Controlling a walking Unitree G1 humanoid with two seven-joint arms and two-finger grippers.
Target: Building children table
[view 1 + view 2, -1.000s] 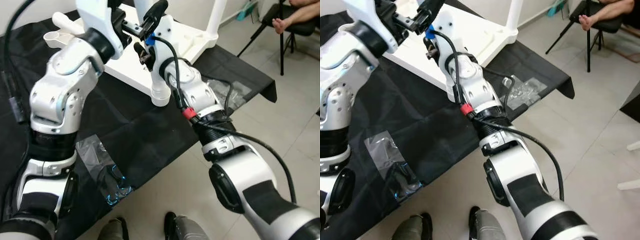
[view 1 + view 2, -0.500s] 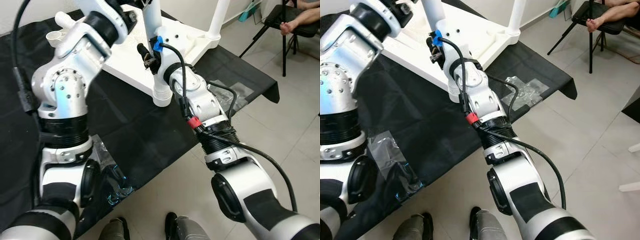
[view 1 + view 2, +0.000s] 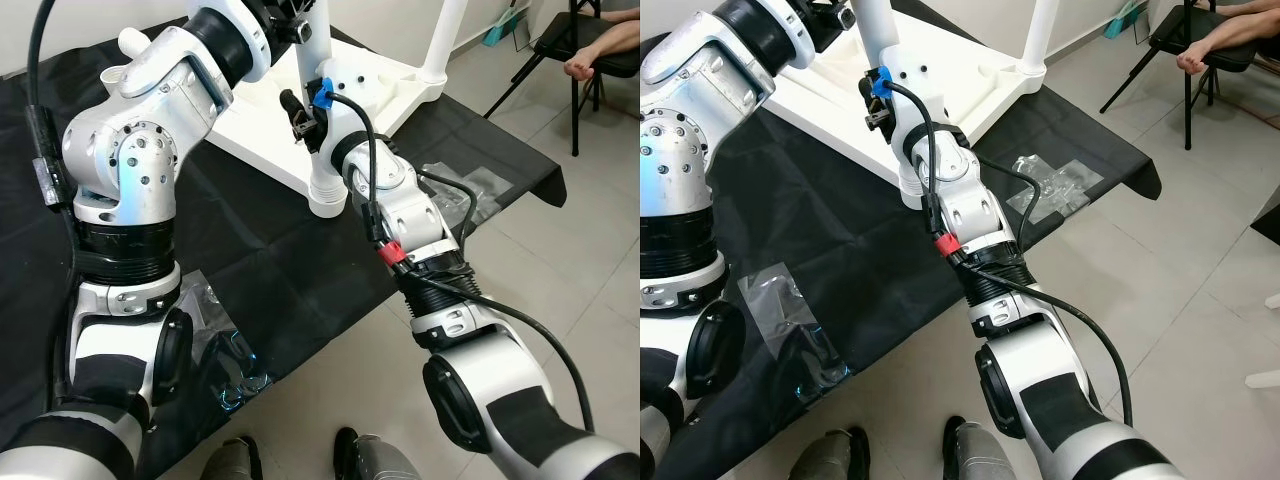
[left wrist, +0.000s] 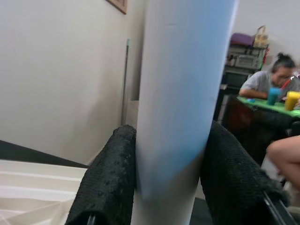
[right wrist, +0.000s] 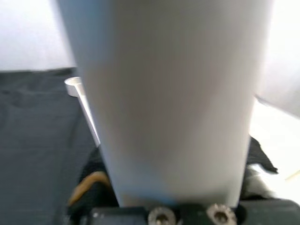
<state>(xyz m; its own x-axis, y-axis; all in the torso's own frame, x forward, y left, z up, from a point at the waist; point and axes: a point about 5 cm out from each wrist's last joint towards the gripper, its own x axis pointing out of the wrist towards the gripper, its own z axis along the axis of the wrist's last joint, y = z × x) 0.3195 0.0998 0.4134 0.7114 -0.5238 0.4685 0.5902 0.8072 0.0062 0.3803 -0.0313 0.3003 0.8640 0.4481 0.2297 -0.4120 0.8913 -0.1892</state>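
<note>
The white children's table (image 3: 375,85) lies upside down on a black cloth (image 3: 260,260). At its near corner a white leg (image 3: 312,60) stands upright in its socket (image 3: 325,195). My left gripper (image 4: 171,187) is shut on this leg high up, one black finger (image 4: 110,178) on each side. My right gripper (image 3: 303,108) grips the same leg lower down, just above the corner; in the right wrist view the leg (image 5: 173,103) sits tight against the palm. A second leg (image 3: 445,35) stands at the far corner.
The cloth's edge runs beside the tiled floor (image 3: 560,280). Clear plastic bags lie on the cloth, one (image 3: 455,190) to the right and another (image 3: 215,350) near my feet. A person's foot (image 3: 585,68) rests by a black chair (image 3: 560,40) at the back right.
The camera has shifted slightly. My left gripper has risen a little and turned, and my right arm has barely moved. Both grippers stay at the near leg.
</note>
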